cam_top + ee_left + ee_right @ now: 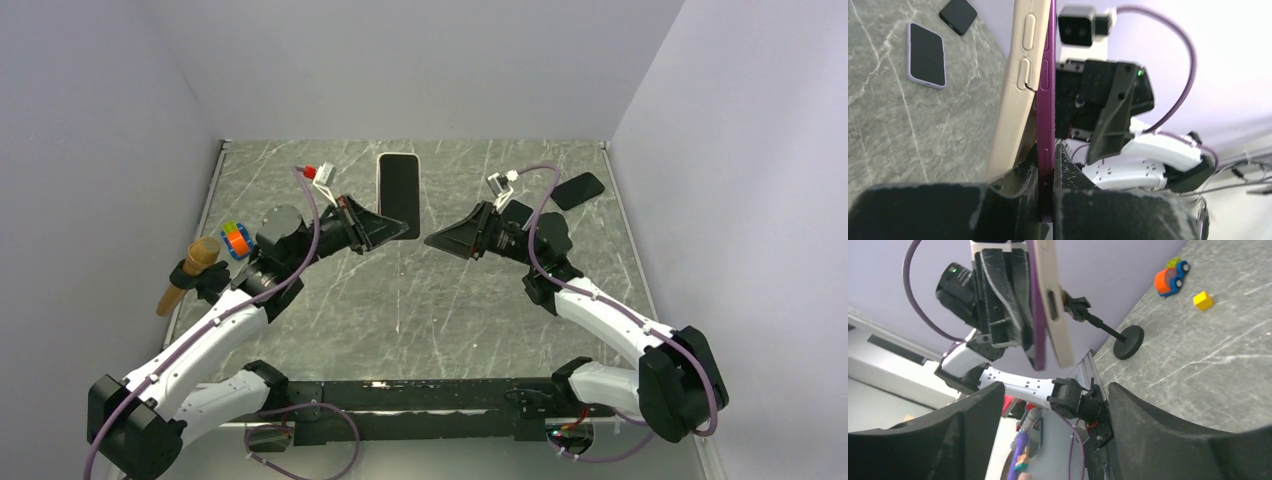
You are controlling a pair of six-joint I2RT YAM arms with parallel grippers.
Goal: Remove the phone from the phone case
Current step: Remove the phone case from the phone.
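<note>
My left gripper (400, 230) is shut on the purple phone (1045, 90), held edge-on above the table. The beige phone case (1015, 85) stands peeled away from the phone's side, still joined to it further up. From above, the phone shows as a dark slab with a light rim (398, 195) sticking out past the left fingers. My right gripper (436, 243) faces it from the right, open, with nothing between its fingers (1153, 430). In the right wrist view the phone (1036, 315) and case (1055, 305) hang beyond the right gripper (1054, 390), apart from it.
A lilac-cased phone (926, 54) and a black phone (578, 190) lie at the back right. A toy car (237, 240), a yellow block (1203, 300) and a brown rod are at the left. A black round-based stand (1128, 341) is near them.
</note>
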